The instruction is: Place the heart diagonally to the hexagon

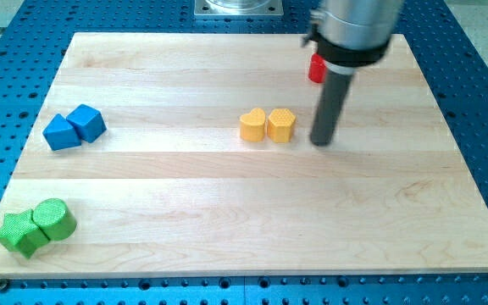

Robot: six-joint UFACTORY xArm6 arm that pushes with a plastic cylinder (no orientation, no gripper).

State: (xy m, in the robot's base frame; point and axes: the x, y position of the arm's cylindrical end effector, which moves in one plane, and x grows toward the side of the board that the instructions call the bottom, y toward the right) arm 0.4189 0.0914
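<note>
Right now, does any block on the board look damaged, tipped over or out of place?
Nothing looks damaged or tipped. The one odd spot: a red block at the view's top is mostly hidden behind my arm, so its shape is unclear. My tip stands just right of the yellow hexagon, which touches the yellow heart.

My tip [322, 141] is standing on the surface [227, 195] just right of the yellow hexagon, a narrow gap showing between them. The yellow hexagon [252, 124] is touching the heart's right side, blocking that way. A red block [316, 68] is sitting behind the rod, partly hidden, far right. Two blue blocks [74, 127] are crowding the left edge, two green blocks [36, 226] the near-left corner. Broad open board is lying near the yellow pair and between it and the blue blocks.
</note>
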